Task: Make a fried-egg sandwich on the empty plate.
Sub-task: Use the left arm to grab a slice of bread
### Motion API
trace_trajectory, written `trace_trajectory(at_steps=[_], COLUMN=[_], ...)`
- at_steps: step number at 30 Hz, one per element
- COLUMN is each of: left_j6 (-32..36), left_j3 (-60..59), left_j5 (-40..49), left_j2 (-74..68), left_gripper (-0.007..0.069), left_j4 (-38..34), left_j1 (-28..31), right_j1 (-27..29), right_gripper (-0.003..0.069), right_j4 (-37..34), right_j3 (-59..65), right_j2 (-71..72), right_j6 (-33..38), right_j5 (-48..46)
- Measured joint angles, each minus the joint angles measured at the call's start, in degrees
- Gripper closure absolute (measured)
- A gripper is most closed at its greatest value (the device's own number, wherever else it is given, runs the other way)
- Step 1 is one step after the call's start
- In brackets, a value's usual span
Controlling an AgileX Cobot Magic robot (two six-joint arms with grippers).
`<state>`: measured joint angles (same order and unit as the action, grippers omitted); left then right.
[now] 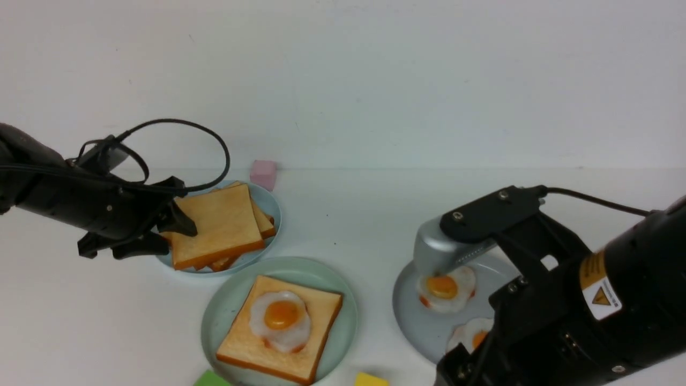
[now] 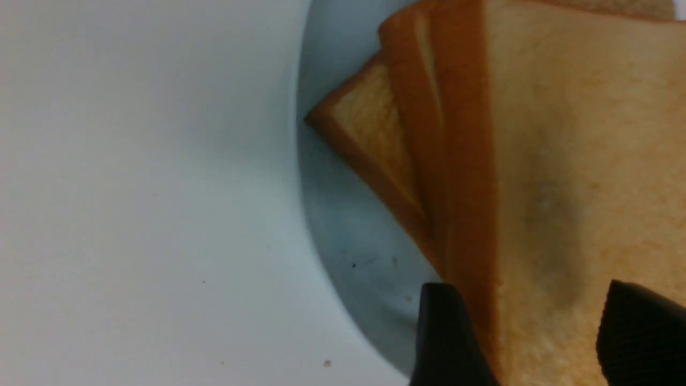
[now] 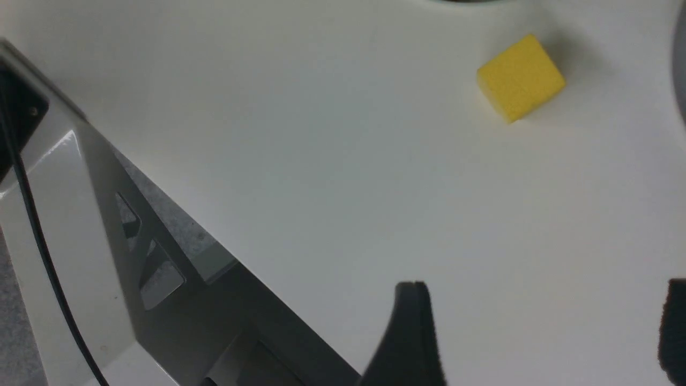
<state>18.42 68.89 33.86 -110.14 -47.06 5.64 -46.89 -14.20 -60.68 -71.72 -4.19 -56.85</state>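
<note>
The mint-green plate (image 1: 225, 300) sits front centre and holds one toast slice (image 1: 257, 351) with a fried egg (image 1: 280, 319) on top. A stack of toast slices lies on the light-blue plate (image 1: 270, 206) at the left. My left gripper (image 1: 177, 239) is open, with its jaws either side of the near edge of the top toast slice (image 1: 217, 225). In the left wrist view the fingers (image 2: 445, 332) straddle that slice's crust (image 2: 466, 161). My right gripper (image 3: 544, 292) is open and empty over bare white table, its fingertips out of sight in the front view.
The grey-blue plate (image 1: 412, 316) at the right holds two more fried eggs (image 1: 446, 287), partly under my right arm. A pink block (image 1: 263, 174) stands at the back. A green block (image 1: 211, 379) and a yellow block (image 1: 371, 380) (image 3: 520, 78) lie at the front edge.
</note>
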Motion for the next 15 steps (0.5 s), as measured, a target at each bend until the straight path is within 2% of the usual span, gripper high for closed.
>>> trace_trajectory(at_steps=[4,5,9,15], left_j6=[0.3,0.3,0.1,0.4], left_j3=[0.1,0.1,0.2,0.2], left_j5=[-0.2,-0.3,-0.1,2.3], left_j2=[-1.0,-1.0,-0.5,5.4], left_gripper=[0.0342,0.0398,0.0525,0.0546], left_j4=[-0.8,-0.8,0.0,5.2], left_j1=[0.0,0.0,0.1,1.2], right_j1=[0.0,0.0,0.0,0.0], right_gripper=[0.0073,0.0073,0.0073,0.0073], right_j4=[0.0,0.0,0.0,0.1], right_j3=[0.0,0.0,0.0,0.0], right_j2=[0.0,0.0,0.0,0.1], right_j6=[0.0,0.0,0.0,0.0], right_j5=[0.1,0.1,-0.3,-1.7])
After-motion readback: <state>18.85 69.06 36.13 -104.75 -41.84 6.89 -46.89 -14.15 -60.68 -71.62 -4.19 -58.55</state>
